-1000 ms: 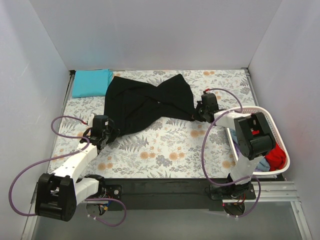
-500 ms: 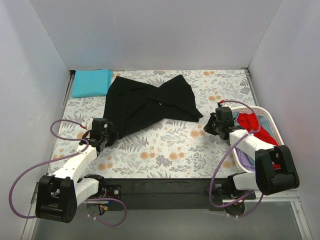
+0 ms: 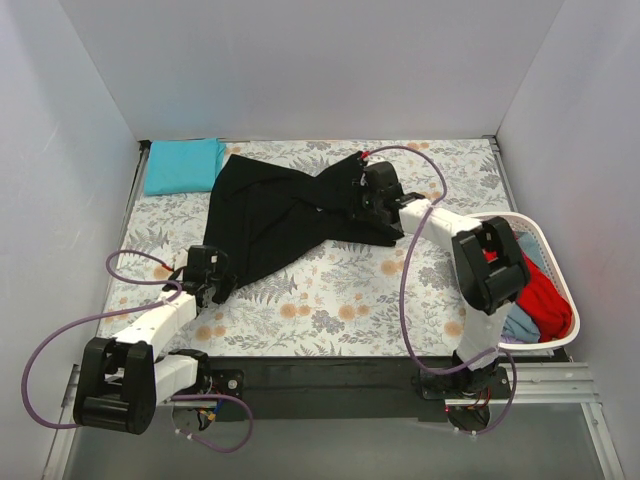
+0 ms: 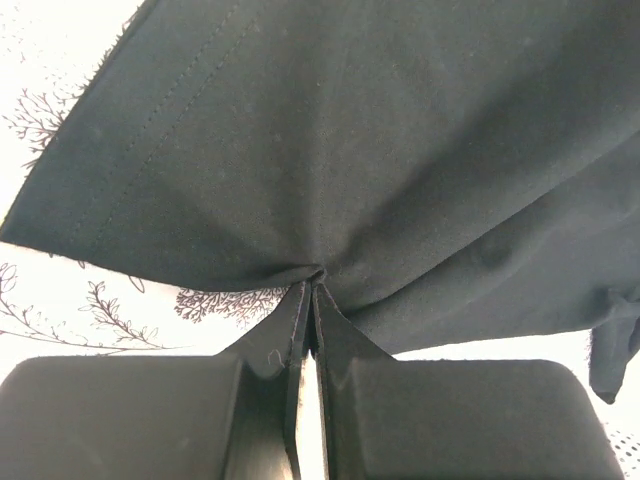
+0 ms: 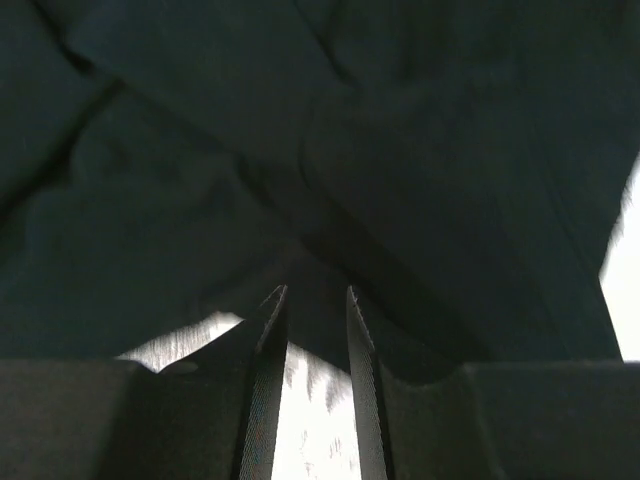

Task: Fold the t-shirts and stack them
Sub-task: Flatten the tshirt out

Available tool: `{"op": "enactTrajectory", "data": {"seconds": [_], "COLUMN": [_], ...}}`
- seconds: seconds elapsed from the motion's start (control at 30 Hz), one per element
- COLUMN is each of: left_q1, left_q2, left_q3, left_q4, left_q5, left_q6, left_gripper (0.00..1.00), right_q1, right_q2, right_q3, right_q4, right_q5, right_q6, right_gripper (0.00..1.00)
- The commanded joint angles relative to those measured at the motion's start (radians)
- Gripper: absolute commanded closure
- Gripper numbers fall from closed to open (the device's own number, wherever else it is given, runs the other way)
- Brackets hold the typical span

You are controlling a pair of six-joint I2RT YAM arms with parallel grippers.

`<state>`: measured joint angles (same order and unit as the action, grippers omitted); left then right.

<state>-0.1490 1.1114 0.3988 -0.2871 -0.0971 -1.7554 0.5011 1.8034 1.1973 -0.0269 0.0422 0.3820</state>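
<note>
Black t-shirt [image 3: 280, 210] lies spread mid-table, its near-left hem still pinched in the clenched left gripper [image 4: 312, 288], while the right gripper [image 5: 312, 292], beside the basket [image 3: 528, 221] a moment ago, now hovers slightly parted over its right edge.

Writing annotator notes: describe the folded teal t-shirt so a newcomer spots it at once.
Start at the floral-patterned table covering and go to its far left corner. A teal cloth t-shirt lies there, folded into a flat rectangle. Its neighbour, the large black cloth t-shirt, sprawls unfolded.
</note>
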Motion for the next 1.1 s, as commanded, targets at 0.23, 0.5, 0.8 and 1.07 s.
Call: {"op": "enactTrajectory", "data": {"seconds": [0.23, 0.5, 0.8, 1.07], "left_q1": [0.012, 0.014, 0.014, 0.014], "left_q2": [-0.002, -0.004, -0.018, -0.013], "left_q3": [-0.023, -0.025, -0.026, -0.015], "left_q4": [-0.003, 0.006, 0.006, 0.012], "left_q5": [-0.044, -0.033, -0.023, -0.018], "left_q6": [0.000, 0.000, 0.007, 0.014], "left_gripper": [1.00, 1.00, 1.00, 1.00], "right_q1": [0.051, 0.103, 0.111, 0.157], "right_q2": [0.263, 0.362, 0.187, -0.068], "right_q3": [0.332, 0.410, 0.188, -0.114], "right_q4": [-0.100, -0.189, -0.231, -0.160], "right_q5": [-0.005, 0.060, 0.062, -0.034], "right_q6": [-0.135, -0.199, -0.206, -0.092], "right_gripper": [0.62, 0.59, 0.66, 0.68]}}
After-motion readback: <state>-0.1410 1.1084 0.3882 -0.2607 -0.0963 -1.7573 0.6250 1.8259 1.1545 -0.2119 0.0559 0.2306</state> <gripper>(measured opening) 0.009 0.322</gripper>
